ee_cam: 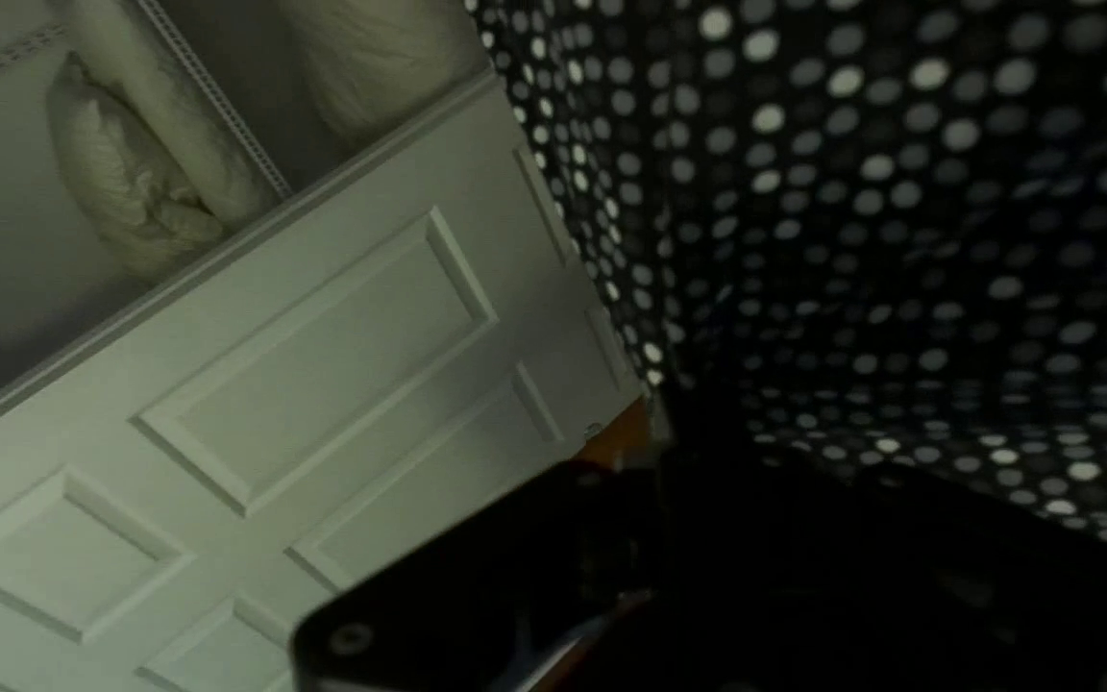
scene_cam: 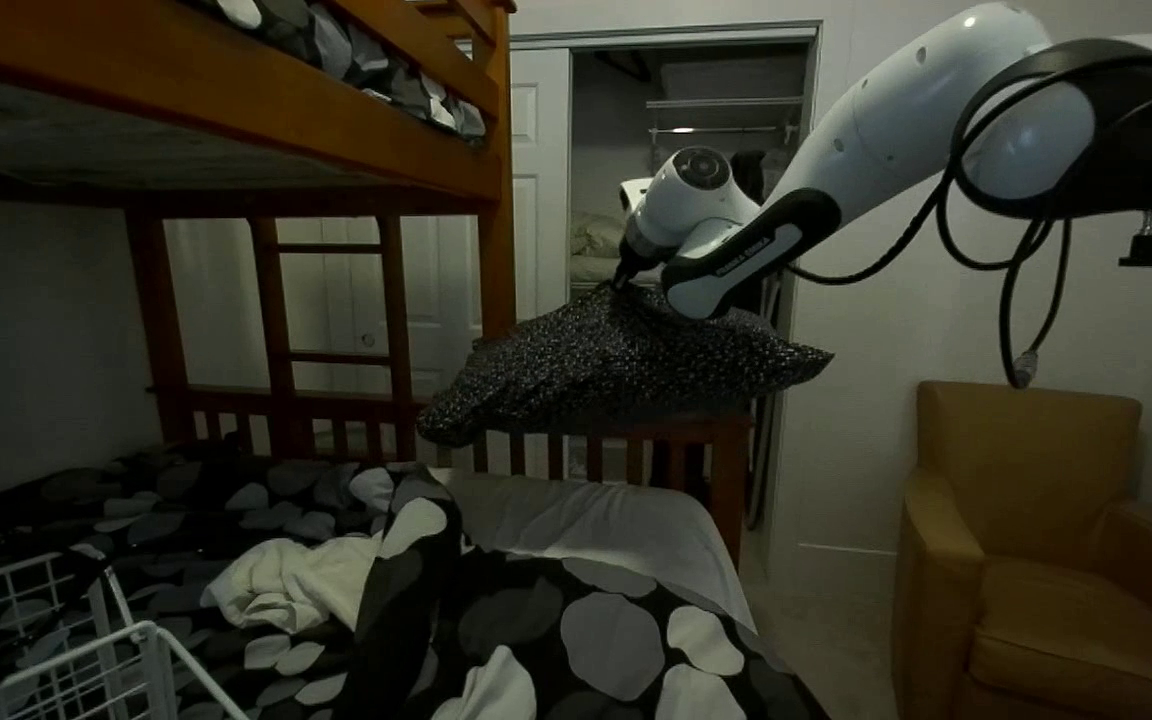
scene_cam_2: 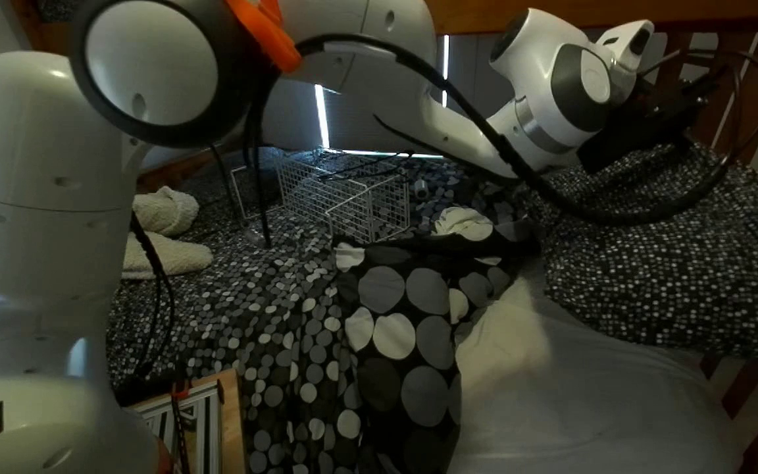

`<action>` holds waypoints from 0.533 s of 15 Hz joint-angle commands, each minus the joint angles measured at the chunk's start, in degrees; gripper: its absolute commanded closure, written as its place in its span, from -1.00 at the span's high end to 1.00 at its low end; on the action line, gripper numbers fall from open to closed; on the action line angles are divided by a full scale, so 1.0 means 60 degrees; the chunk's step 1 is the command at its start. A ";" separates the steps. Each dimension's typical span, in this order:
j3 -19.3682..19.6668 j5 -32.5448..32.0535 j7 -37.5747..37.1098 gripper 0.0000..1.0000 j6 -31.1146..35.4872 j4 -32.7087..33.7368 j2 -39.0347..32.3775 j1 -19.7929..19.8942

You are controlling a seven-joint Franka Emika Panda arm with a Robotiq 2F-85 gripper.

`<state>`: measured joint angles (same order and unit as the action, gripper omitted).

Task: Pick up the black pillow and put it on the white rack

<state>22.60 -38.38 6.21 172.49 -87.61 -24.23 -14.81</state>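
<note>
The black pillow (scene_cam: 601,365), dark with tiny white dots, hangs in the air in both exterior views (scene_cam_2: 675,270). My gripper (scene_cam: 622,277) is shut on its upper edge, and the fabric is bunched up at the fingers. In the wrist view the pillow (ee_cam: 880,192) fills the upper right, and the dark fingertips (ee_cam: 693,418) meet at its cloth; the exact contact is too dark to see. The white rack (scene_cam: 158,668) stands on the bed at the front left of an exterior view, apart from the pillow. It also shows on the bedding in an exterior view (scene_cam_2: 370,214).
Black bedding with big circles (scene_cam: 611,645) and a white sheet (scene_cam_2: 550,388) cover the bed. The upper bunk (scene_cam: 336,110) overhangs it, with wooden posts and rails (scene_cam: 496,250). A cream cloth (scene_cam: 296,585) lies near the rack. A tan armchair (scene_cam: 1031,450) stands beside the bed.
</note>
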 commanded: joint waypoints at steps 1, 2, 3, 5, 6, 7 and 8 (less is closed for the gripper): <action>0.0885 -0.1375 -0.0567 -0.99 -0.0119 -0.1096 0.1759 -0.1086; 0.0851 -0.1654 -0.0492 -0.99 -0.0172 -0.1333 0.2146 -0.1275; 0.0809 -0.1939 -0.0383 -0.99 -0.0306 -0.1498 0.2513 -0.1475; 0.0594 -0.2516 -0.0209 -0.99 -0.0636 -0.1836 0.3200 -0.1888; 0.0465 -0.2782 -0.0209 -0.99 -0.0725 -0.2029 0.3507 -0.2109; 0.0341 -0.3047 -0.0268 -0.99 -0.0862 -0.2200 0.3822 -0.2336; 0.0211 -0.3308 -0.0384 -0.99 -0.0951 -0.2414 0.4114 -0.2535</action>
<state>25.39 -53.30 4.27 169.08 -96.86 -7.55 -26.41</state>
